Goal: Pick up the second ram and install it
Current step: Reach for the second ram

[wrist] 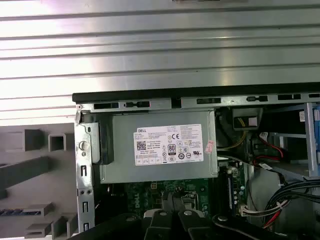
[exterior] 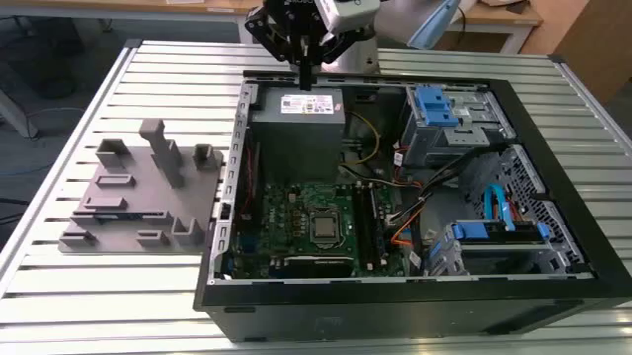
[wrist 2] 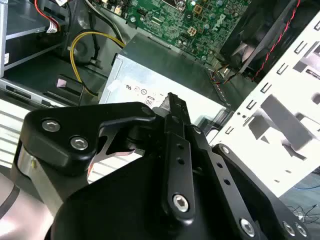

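Right, claw [exterior: 306,83] hovers over the power supply [exterior: 301,126], fingers pressed together, nothing pinched. The second ram [exterior: 118,217] lies seated in the grey fixture [exterior: 148,188] beside the case [exterior: 395,296], well apart from the claw, likely parked there for a repeatable pick.

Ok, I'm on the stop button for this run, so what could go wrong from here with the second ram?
1. The gripper, shut, hangs over the power supply, while the second ram lies in the grey fixture outside the case; a low crossing could clip the case wall or the fixture's upright posts.
2. Loose cables lie beside the memory slots and might snag the ram at insertion.
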